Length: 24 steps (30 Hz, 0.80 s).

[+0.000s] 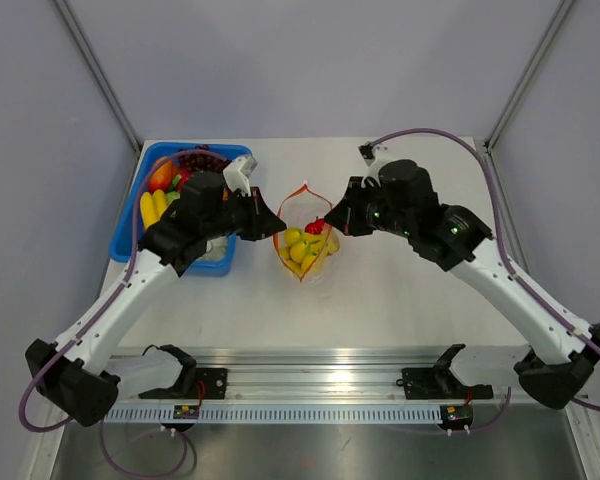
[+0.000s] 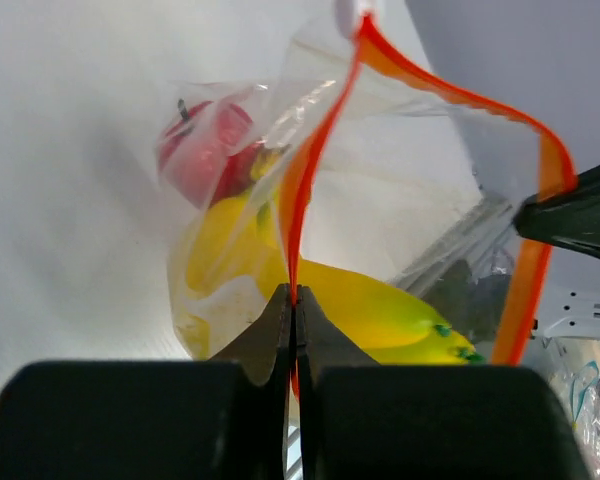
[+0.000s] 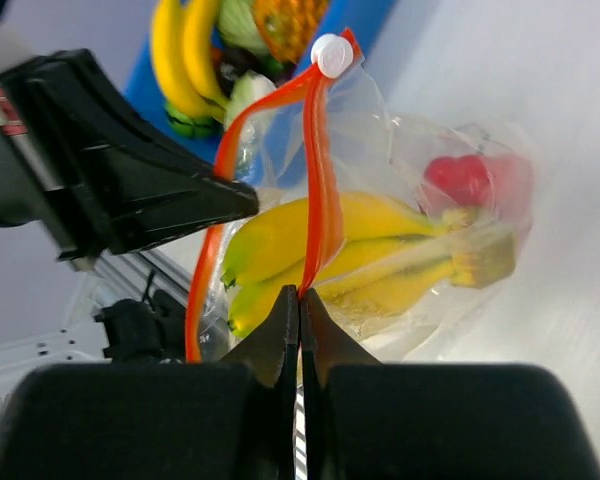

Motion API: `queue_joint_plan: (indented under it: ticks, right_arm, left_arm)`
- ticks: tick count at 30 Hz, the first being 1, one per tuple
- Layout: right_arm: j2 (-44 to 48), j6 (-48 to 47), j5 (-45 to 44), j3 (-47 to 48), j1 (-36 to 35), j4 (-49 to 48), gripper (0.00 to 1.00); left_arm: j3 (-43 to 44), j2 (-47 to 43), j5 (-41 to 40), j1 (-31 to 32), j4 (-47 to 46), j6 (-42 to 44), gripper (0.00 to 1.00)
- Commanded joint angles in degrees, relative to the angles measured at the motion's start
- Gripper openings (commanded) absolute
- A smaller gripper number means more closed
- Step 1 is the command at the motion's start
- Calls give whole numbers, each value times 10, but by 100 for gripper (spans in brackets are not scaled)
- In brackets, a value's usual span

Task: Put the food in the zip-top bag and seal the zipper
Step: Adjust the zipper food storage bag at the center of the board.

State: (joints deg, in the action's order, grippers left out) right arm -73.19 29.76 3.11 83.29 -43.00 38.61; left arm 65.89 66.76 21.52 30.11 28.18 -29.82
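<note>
Zip-top bag (image 1: pixel 305 240) hangs over the table (image 1: pixel 400 290) midway between your two arms, ahead of the mounting rail (image 1: pixel 310 385). Nearest each wrist camera, note the fingers. Your left gripper (image 2: pixel 294 296) is clenched on the zipper (image 2: pixel 300 190), pinching one lip of the red-orange strip. Your right gripper (image 3: pixel 300 296) is clamped tight on the opposite lip. Between the two pinches the mouth gapes, each strip bowing away from the other. Past the fingertips, the food (image 1: pixel 298 248) lies inside the clear plastic: yellow banana-like pieces (image 3: pixel 280 235) bunched together, a red piece (image 3: pixel 460 180) touching them on the side away from the arm bases. At the far end of the mouth the two strips meet at a white slider (image 3: pixel 331 55). Farther off, at the table's far left, a blue tray (image 1: pixel 123 232) holds more toy fruit, yellow bananas (image 1: pixel 152 205) among them. Your left arm hides part of it in the top view.
</note>
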Motion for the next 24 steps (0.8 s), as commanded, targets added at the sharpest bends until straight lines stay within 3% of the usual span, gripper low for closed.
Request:
queue_joint_plan:
  ticks: [1, 6, 9, 16, 19, 24]
  right_arm:
    - [16, -8, 3, -30, 1, -41, 0]
    - [-63, 18, -28, -128, 2, -20, 0]
    - [-72, 22, -20, -101, 1, 3, 0]
    - [34, -6, -10, 25, -1, -9, 0]
    - [47, -9, -19, -9, -1, -27, 0]
    - [-21, 7, -28, -115, -1, -22, 0]
  left_arm:
    - [-24, 20, -23, 2, -16, 12, 0]
    - [-72, 111, 4, 13, -18, 12, 0]
    - [-36, 96, 21, 20, -2, 19, 0]
    - [81, -18, 30, 20, -16, 9, 0]
    - [48, -26, 2, 20, -18, 13, 0]
    - [-51, 62, 10, 20, -26, 9, 0]
